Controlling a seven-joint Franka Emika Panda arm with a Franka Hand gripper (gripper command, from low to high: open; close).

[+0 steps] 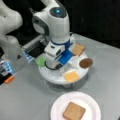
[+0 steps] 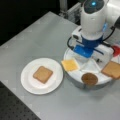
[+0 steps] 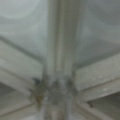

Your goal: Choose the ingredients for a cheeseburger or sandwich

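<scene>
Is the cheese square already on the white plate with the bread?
No: in a front view the white plate holds only one bread slice, and the yellow cheese square lies in the divided tray.

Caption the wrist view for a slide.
Close view of the white tray's dividers meeting at its hub; no ingredient shows.

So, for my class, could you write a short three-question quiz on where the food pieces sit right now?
1. True or false: the brown square bread slice lies on the white round plate.
2. On the round white divided tray, what lies between the yellow cheese square and the second bread slice?
3. What does the end effector hover over?

Key: 1 true. 2 the dark-brown round patty. 3 the tray.
</scene>
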